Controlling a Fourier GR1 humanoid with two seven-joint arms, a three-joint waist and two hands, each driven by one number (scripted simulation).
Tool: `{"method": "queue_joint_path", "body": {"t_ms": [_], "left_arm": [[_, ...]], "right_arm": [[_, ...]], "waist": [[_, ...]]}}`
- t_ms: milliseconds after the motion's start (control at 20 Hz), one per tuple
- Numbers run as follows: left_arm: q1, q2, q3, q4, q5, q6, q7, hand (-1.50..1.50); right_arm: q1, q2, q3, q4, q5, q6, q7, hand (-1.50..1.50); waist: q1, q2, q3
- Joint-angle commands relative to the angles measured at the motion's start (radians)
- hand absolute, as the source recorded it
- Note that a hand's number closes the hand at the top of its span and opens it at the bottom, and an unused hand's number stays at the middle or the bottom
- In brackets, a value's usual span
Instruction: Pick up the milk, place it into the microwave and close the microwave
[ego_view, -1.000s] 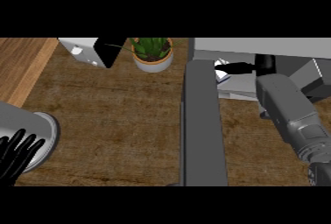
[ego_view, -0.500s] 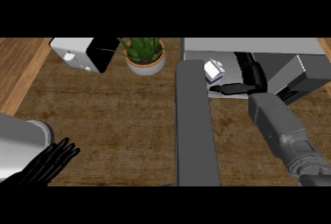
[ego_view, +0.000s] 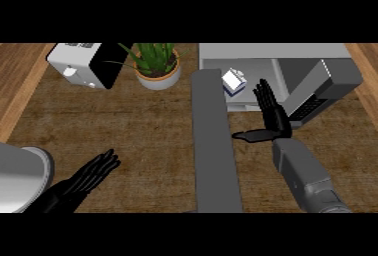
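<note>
**Milk in the open microwave**

The left hand (ego_view: 87, 176) shows low over the tabletop (ego_view: 111, 125), fingers straight and empty. The milk (ego_view: 233, 82) stands inside the microwave (ego_view: 273, 51), whose door (ego_view: 214, 150) is open. The right hand (ego_view: 272, 107) is just beside it, flat and empty.

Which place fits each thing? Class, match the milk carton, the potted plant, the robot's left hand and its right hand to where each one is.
Things:
1. milk carton
2. potted plant
3. left hand
4. right hand

Places:
a. lower left of the view, open above the counter
b. inside the open microwave
c. open in front of the microwave's opening, right of its door
d. left of the microwave, at the counter's back

Pairs: 1-b, 2-d, 3-a, 4-c
</note>
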Motion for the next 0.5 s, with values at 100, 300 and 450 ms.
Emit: {"method": "queue_joint_path", "body": {"t_ms": [100, 300, 450], "left_arm": [[-0.073, -0.004, -0.094, 0.121, -0.105, 0.112, -0.072, 1.50], [-0.121, -0.004, -0.126, 0.134, -0.186, 0.153, -0.100, 1.50], [-0.170, -0.004, -0.170, 0.215, -0.244, 0.200, -0.109, 1.50]], "right_arm": [[0.181, 0.000, 0.057, -0.064, 0.028, 0.001, -0.046, -1.50], [0.280, -0.031, 0.074, -0.142, 0.018, 0.040, -0.020, -1.50], [0.382, -0.017, 0.086, -0.221, 0.010, 0.042, -0.070, -1.50]], "waist": [[-0.043, -0.011, -0.002], [-0.043, -0.013, -0.003], [-0.054, -0.013, -0.004]]}}
